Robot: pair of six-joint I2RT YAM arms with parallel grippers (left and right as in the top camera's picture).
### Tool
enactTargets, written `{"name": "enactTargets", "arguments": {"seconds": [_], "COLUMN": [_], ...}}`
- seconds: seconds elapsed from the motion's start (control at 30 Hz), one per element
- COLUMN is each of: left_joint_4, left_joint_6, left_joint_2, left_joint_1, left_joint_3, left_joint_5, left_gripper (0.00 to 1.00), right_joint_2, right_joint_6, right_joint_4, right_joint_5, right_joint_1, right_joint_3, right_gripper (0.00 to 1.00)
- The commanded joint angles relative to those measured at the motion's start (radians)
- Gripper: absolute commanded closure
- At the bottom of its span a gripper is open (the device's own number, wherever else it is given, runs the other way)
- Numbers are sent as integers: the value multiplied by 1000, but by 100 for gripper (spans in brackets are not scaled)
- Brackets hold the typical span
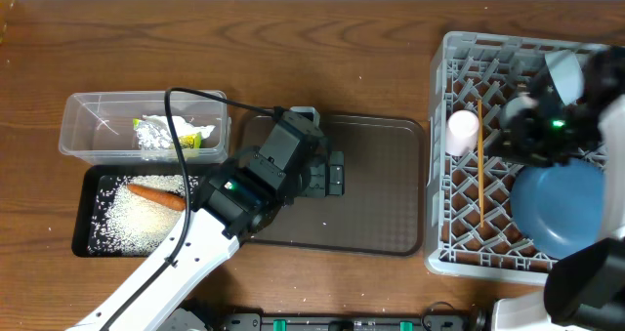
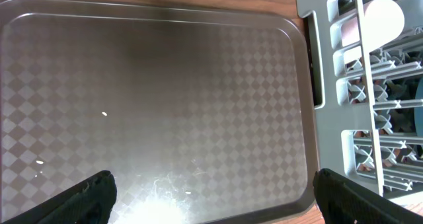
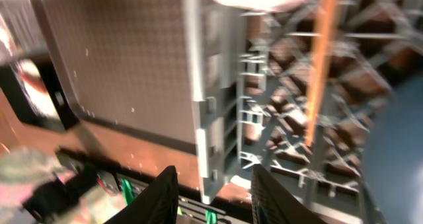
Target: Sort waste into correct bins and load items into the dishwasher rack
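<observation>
Right gripper (image 3: 215,178), parted and empty, is moving over rack (image 3: 205,118) interior; chopsticks (image 3: 320,72) inside rack risk being clipped. Left gripper (image 2: 213,178) is being held wide, empty, beside rack.

No text, label, brand or number can be read anywhere; the yellow-green and silver foil snack wrapper (image 1: 171,134), lying in the clear plastic rectangular tub (image 1: 83,116) off to the left of the left gripper (image 1: 337,175), shows only crumpled print too small to make out.

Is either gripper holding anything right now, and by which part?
Nothing is held. Left gripper open over the brown tray; right gripper empty above the dishwasher rack.
</observation>
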Motion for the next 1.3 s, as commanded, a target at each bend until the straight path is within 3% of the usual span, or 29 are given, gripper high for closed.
{"name": "enactTargets", "arguments": {"seconds": [0.0,0.27,0.5,0.6,0.87,1.07,1.27], "left_joint_4": [0,0,0,0,0,0,0], "left_joint_6": [14,14,14,14,14,14,14], "left_joint_2": [7,7,7,7,7,7,7], "left_joint_1": [2,2,2,2,2,2,2], "left_joint_3": [3,3,3,3,3,3,3], "left_joint_5": [-12,-12,-12,-11,-12,-12,-12], "left_gripper": [2,2,2,2,2,2,2], "right_joint_2": [-23,-23,-19,-19,-19,-19,-19], "right_joint_6": [67,311,446,446,444,318,322], "right_joint_4": [37,289,430,472,500,412,401], "right_joint_5": [68,347,555,555,552,577,598], "right_joint_1": [121,364,479,489,489,477,468], "right_joint_3": [0,-131,-269,-317,-376,-376,-376], "right_gripper": [63,58,62,65,98,99,99]}}
